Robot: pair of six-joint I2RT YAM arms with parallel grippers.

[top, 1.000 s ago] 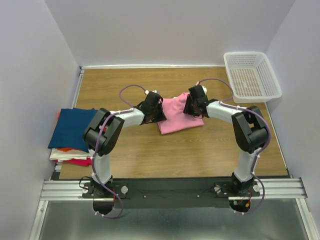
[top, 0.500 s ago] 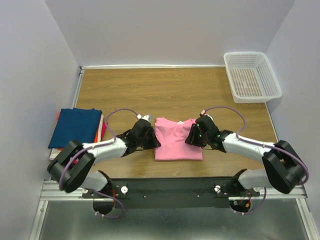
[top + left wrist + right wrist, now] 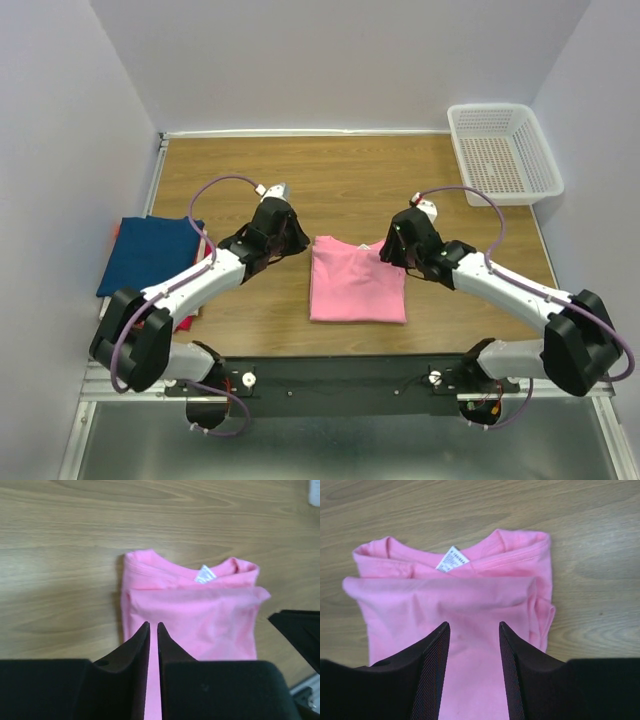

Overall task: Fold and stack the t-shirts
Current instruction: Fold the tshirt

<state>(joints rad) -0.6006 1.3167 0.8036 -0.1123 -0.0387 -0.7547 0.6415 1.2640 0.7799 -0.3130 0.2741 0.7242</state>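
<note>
The bright pink t-shirt [image 3: 357, 282] lies folded flat on the table between my arms, collar and white tag toward the far side. It also shows in the left wrist view [image 3: 200, 605] and the right wrist view [image 3: 455, 600]. My left gripper [image 3: 293, 245] hovers off the shirt's far left corner, jaws shut and empty [image 3: 153, 625]. My right gripper [image 3: 393, 252] hovers over the shirt's far right corner, open and empty [image 3: 472, 625]. A dark blue t-shirt [image 3: 148, 255] tops a stack at the left, with red and orange cloth [image 3: 184, 320] showing beneath it.
A white mesh basket [image 3: 552, 160] stands at the back right corner. Walls close in the table on the left, back and right. The metal rail with the arm bases [image 3: 340, 375] runs along the near edge.
Both grippers dragged the pink shirt toward the near edge, then let go and pulled back and up from it. The shirt now lies still and folded.
</note>
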